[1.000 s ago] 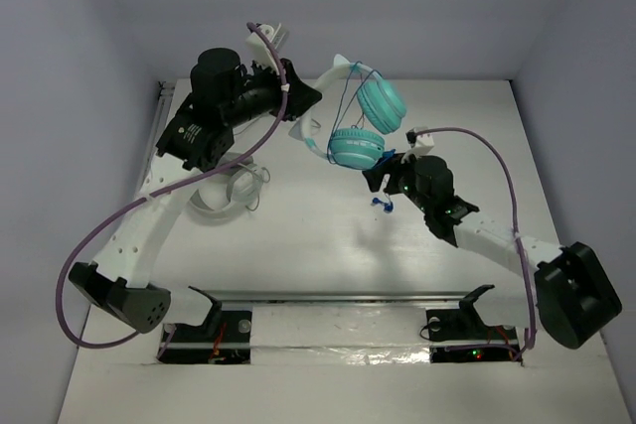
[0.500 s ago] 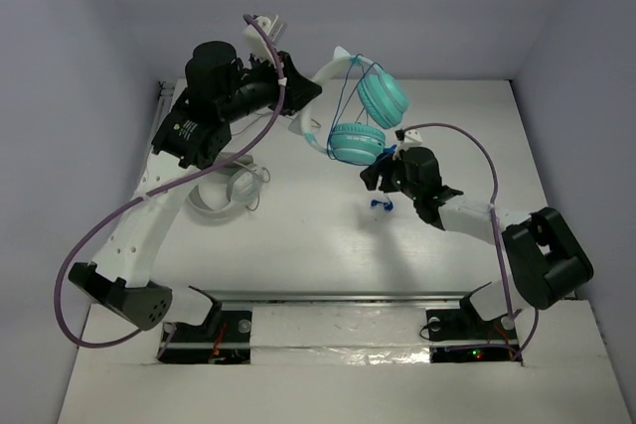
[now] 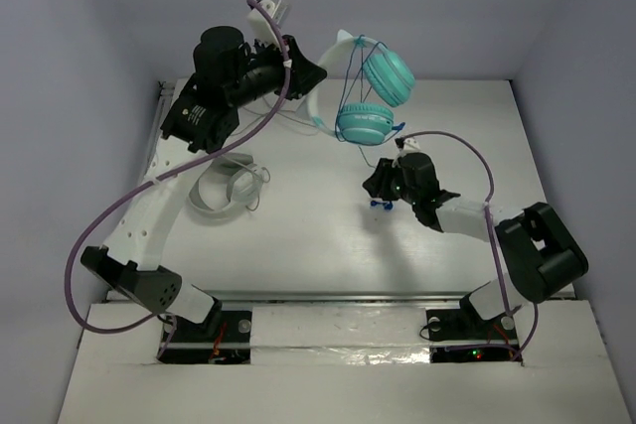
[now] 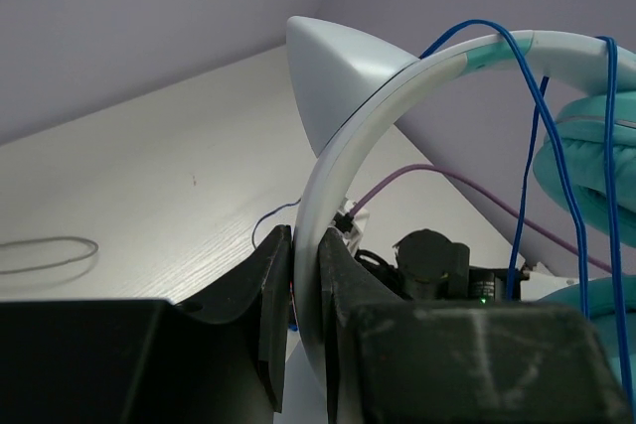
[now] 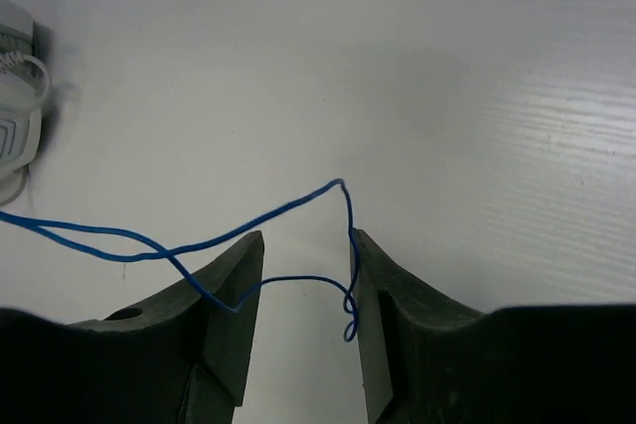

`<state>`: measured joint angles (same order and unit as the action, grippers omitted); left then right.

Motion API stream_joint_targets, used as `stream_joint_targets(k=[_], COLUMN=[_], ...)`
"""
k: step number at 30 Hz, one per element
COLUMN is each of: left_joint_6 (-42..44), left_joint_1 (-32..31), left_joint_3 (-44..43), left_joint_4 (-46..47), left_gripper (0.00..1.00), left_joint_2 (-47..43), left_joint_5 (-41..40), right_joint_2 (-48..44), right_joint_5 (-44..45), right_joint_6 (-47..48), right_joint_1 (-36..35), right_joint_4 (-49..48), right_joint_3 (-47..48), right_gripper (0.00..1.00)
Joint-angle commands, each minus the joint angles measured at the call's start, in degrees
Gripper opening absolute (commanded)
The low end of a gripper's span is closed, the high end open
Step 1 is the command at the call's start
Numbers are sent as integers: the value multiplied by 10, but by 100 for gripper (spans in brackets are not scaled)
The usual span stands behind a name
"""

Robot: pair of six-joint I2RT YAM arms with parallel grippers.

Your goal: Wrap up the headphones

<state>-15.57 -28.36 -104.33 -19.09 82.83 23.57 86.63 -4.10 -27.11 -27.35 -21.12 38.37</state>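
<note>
The headphones (image 3: 366,124) hang in the air at the back of the table, both teal ear cups below the white headband (image 3: 333,59). My left gripper (image 3: 316,81) is shut on that headband (image 4: 338,166), and the fingers (image 4: 273,275) press it from both sides. The thin blue cable (image 4: 537,146) is looped over the band and trails down to the table. My right gripper (image 3: 376,191) sits low over the table below the cups. It is open, and slack loops of the blue cable (image 5: 288,208) lie between its fingers (image 5: 383,275), one strand touching the right finger.
A white coiled item (image 3: 224,191) with a thin white cable lies on the table at the left, under the left arm; its edge (image 5: 15,136) also shows in the right wrist view. Purple arm cables arc over both arms. Pale grey walls close in the back and sides.
The left arm has raised the headphones and carried them a little toward the back. The right gripper has come down toward the table, and its jaws have narrowed around the blue cable.
</note>
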Motion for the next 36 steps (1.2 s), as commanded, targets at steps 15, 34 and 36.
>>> stream_joint_targets(k=[15,34,36], left_joint_6=[-66,-20,-5], left_joint_1=[20,58,58], left_joint_3=[-69,-63,-57], left_joint_4=[89,128,128], left_gripper=[0,0,0], left_joint_2=[61,177,191], left_joint_5=[-148,-371,-386], right_joint_2=[-81,-218,-224], right_joint_5=[-36,131,139], right_joint_6=[-66,-89,-88], right_joint_1=[-48,-325,-340], right_joint_4=[19,339,359], right_joint_3=[-64,24,41], right_gripper=[0,0,0])
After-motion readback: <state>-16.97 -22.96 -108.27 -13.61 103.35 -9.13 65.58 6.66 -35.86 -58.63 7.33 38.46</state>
